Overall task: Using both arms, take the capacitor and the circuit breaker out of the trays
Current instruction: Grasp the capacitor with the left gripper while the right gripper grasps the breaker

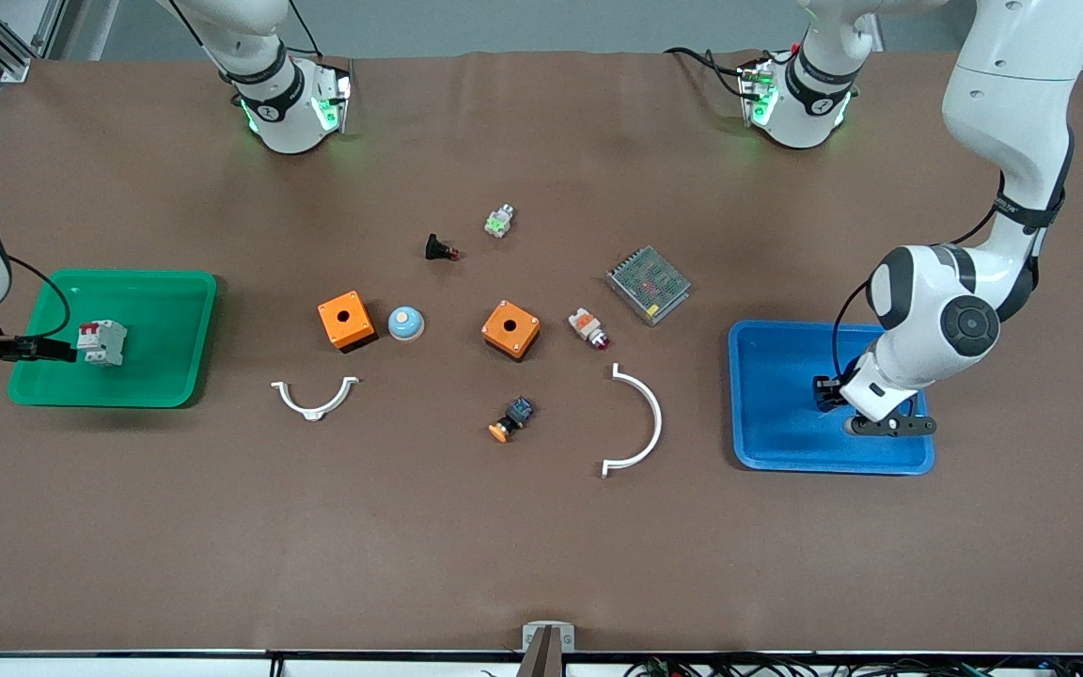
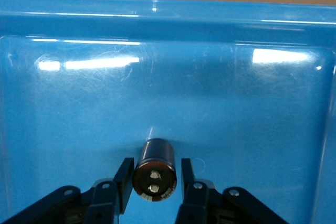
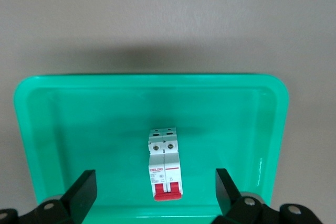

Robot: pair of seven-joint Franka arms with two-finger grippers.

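Note:
The capacitor [image 2: 154, 174], a stubby black cylinder, lies on the floor of the blue tray [image 2: 157, 19]. My left gripper [image 2: 156, 163] is low in that tray [image 1: 786, 451], with its fingers on either side of the capacitor. They are slightly open, with a small gap at one finger. In the front view my left gripper [image 1: 824, 393] hides the capacitor. The breaker [image 3: 165, 163], white with red levers, lies in the green tray [image 3: 52, 129]. My right gripper [image 3: 155, 174] is wide open well above it, not touching. In the front view the breaker [image 1: 102, 341] is just off my right gripper [image 1: 45, 350].
Between the green tray [image 1: 156, 376] and the blue tray lie two orange boxes [image 1: 346, 321] [image 1: 510, 329], a blue dome [image 1: 405, 322], two white curved pieces [image 1: 314, 400] [image 1: 640, 423], a mesh-covered metal unit [image 1: 648, 284], and several small button parts [image 1: 510, 419] [image 1: 588, 329] [image 1: 440, 249].

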